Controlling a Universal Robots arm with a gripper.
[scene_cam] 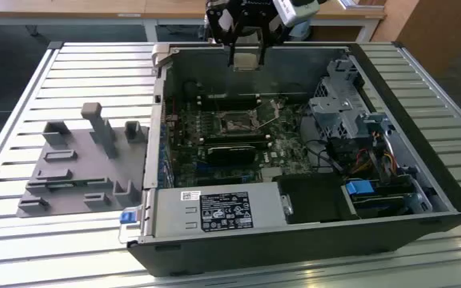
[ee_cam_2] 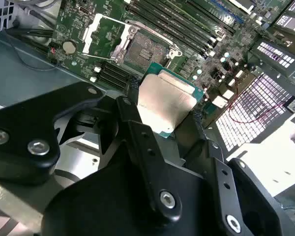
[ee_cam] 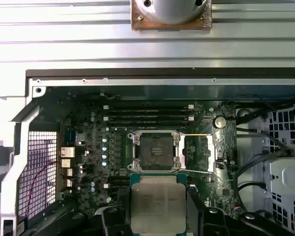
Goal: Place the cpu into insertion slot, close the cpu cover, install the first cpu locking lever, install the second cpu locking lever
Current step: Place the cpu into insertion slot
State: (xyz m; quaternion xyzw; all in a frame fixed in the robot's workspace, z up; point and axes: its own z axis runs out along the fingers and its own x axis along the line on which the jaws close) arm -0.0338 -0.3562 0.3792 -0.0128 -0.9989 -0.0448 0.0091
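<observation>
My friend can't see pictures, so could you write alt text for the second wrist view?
A black gripper holds the cpu, a flat silvery square chip, by two edges above a green motherboard. Beyond it the insertion slot lies empty, with the cpu cover swung open beside it.

Black tool (ee_cam_2: 164,105), silver screws (ee_cam_2: 167,198)
</observation>
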